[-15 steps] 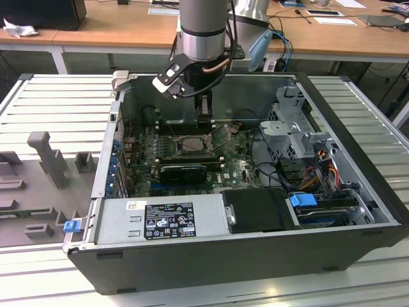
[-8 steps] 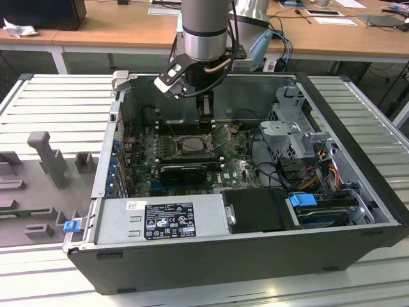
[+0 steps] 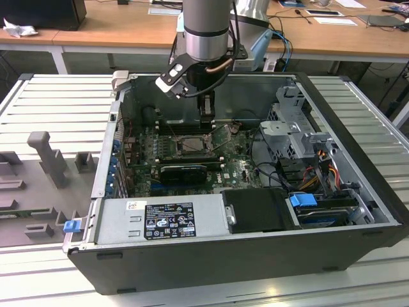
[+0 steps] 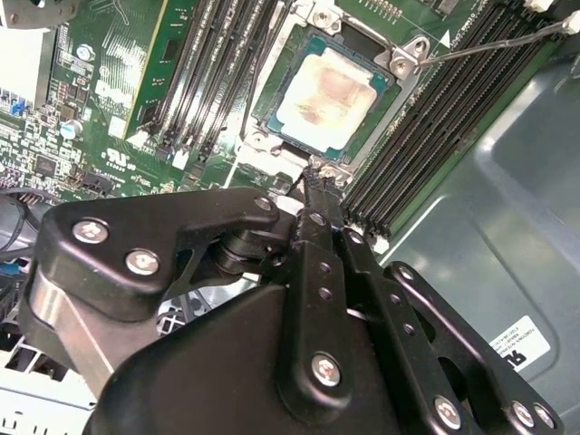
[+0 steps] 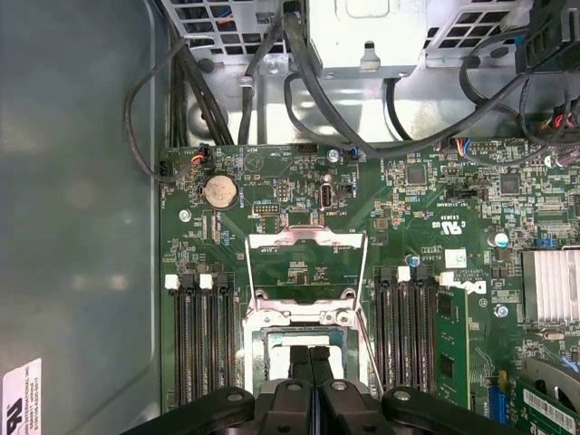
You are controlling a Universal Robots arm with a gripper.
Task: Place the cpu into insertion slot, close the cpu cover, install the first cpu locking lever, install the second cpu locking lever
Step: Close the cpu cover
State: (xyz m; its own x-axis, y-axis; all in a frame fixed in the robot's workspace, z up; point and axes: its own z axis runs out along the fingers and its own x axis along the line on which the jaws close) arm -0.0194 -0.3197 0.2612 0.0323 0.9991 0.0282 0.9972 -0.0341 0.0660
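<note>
The cpu, a pale silvery-beige square, lies flat in the insertion slot, whose silver rim shows around it. The cpu cover is swung open beyond the socket, and green board shows through its cut-out. A thin wire locking lever stands away from the socket, and another lever runs along the cover's side. My gripper is shut with nothing between its fingers, its tips at the socket's edge right beside the cpu. In the exterior view the gripper hangs just above the socket inside the open computer case.
Long black memory slots flank the socket on both sides. Bundled cables and a metal drive cage crowd the case's far end. A black expansion card and the power supply lie toward the front. A finned heat sink is nearby.
</note>
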